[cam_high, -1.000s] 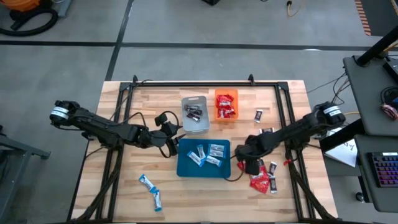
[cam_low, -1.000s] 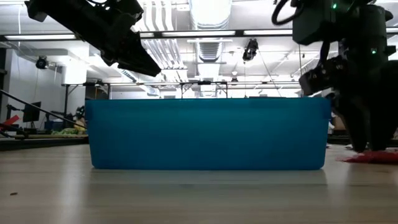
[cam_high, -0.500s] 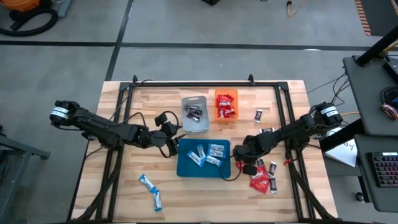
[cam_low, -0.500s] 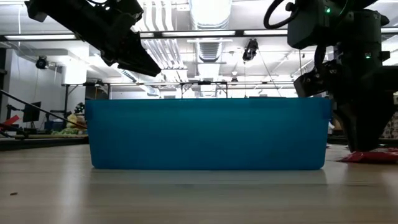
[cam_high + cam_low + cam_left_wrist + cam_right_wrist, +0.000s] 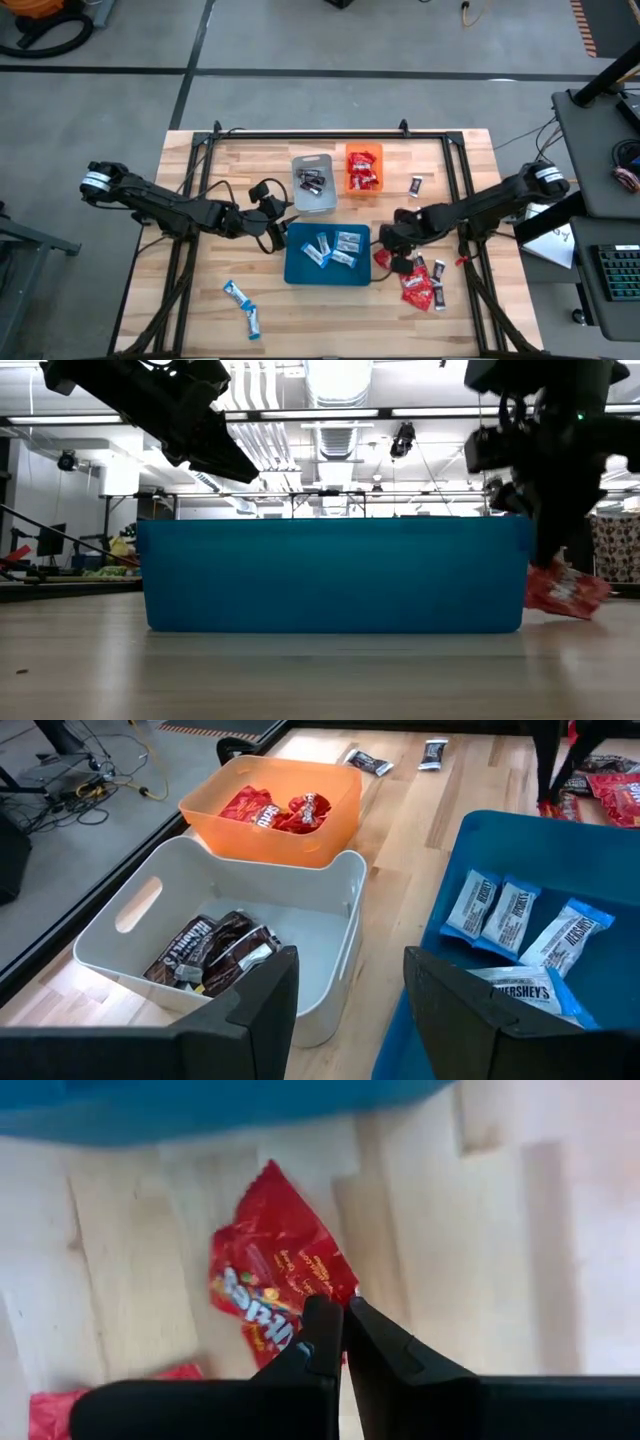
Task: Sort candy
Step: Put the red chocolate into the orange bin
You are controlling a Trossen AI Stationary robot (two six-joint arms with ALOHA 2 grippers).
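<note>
floor (image 5: 300, 40): grey concrete | ceiling lights (image 5: 330, 412): lit | far wall: unclear

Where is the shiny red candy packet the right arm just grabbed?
The shiny red candy packet hangs from the shut right pincer, lifted just off the wooden table, beside the right end of the blue plastic tray.

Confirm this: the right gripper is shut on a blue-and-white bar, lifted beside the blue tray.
Wrong candy. The right gripper is shut on a red packet, not a blue-and-white bar; the right wrist view shows this. The low view shows it lifted beside the blue tray, as you said.
</note>
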